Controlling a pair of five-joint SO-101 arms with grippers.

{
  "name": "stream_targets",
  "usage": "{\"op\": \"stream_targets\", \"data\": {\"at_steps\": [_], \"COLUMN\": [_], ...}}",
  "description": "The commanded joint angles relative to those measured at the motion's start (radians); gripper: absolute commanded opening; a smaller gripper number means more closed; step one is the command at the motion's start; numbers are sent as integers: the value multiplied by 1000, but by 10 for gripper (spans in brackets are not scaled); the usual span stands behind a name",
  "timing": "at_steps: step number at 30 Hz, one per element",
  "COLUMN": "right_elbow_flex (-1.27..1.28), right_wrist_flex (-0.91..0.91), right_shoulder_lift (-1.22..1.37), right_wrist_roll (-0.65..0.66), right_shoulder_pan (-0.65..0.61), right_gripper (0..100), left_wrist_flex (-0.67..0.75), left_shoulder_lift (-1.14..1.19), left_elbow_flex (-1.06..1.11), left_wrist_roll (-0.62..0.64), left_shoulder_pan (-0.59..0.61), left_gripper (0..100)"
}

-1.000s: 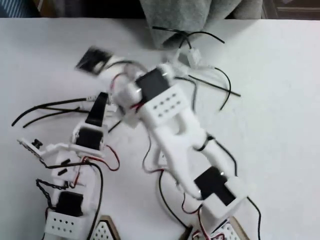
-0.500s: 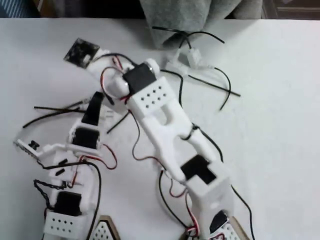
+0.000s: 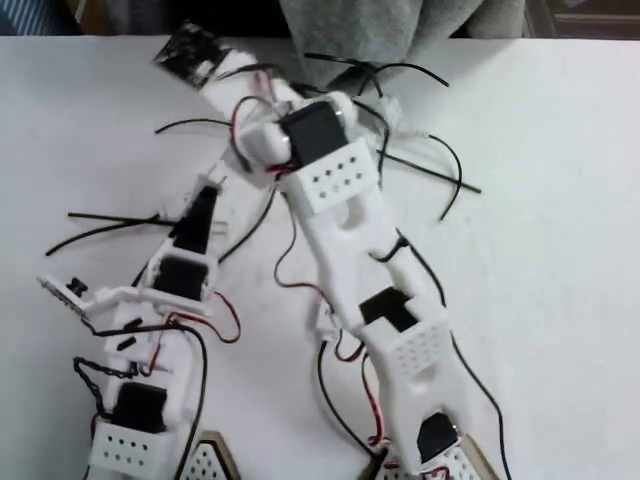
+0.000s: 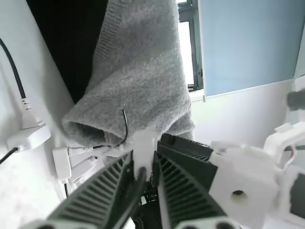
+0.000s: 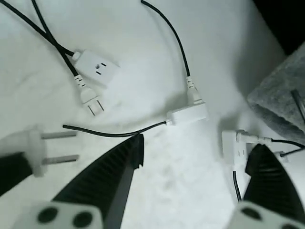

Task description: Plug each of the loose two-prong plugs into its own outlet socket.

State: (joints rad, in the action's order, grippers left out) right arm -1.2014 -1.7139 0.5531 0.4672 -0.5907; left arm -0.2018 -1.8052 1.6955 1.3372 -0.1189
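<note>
My left gripper point(image 4: 143, 164) is shut on a white two-prong plug point(image 4: 143, 145), held above the table; in the high view this gripper point(image 3: 205, 200) sits left of centre. That held plug point(image 5: 33, 148) has its two prongs bare and pointing sideways. My right gripper point(image 5: 198, 148) hangs open over the table with nothing between its fingers. Below it lie a white socket point(image 5: 97, 64) with a loose plug point(image 5: 90, 102) beside it. A second socket point(image 5: 188, 114) has a plug in it, and a third point(image 5: 236, 145) lies near the grey cloth.
A grey knitted cloth point(image 3: 370, 30) hangs over the far table edge. Black cables point(image 3: 430, 170) sprawl across the far middle and left of the table. The long white right arm point(image 3: 340, 200) stretches diagonally over the centre. Two wooden-edged bases point(image 3: 210, 455) sit at the near edge.
The right arm stretched out and swung its wrist from the table's middle left to the far edge. Black cables on the left shifted. The left arm barely moved.
</note>
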Motion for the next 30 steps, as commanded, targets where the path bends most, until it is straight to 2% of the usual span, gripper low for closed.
{"op": "stream_targets", "data": {"at_steps": [1, 7, 10, 14, 18, 22, 28, 30], "right_elbow_flex": [-38, 74, 305, 640, 916, 1163, 1494, 1594], "right_wrist_flex": [-10, -12, -12, -10, -7, -5, 91, 166], "right_shoulder_lift": [-84, -268, -421, -648, -860, -989, -1010, -1010], "right_wrist_roll": [2, 0, 0, 2, 6, 8, 0, -2], "right_shoulder_pan": [77, 226, 315, 456, 613, 740, 797, 791], "right_gripper": [334, 334, 334, 334, 334, 334, 334, 334], "left_wrist_flex": [-2, -2, -11, -109, -204, -255, -249, -256], "left_shoulder_lift": [-10, -10, -8, -8, -10, -10, -10, -10], "left_elbow_flex": [-2, -2, -2, -2, -6, -25, -26, -25], "left_wrist_roll": [2, 2, 0, 0, -72, -89, -103, -204], "left_shoulder_pan": [-10, -12, -13, -53, -101, -117, -64, -35], "left_gripper": [24, 24, 24, 24, 24, 24, 24, 24]}}
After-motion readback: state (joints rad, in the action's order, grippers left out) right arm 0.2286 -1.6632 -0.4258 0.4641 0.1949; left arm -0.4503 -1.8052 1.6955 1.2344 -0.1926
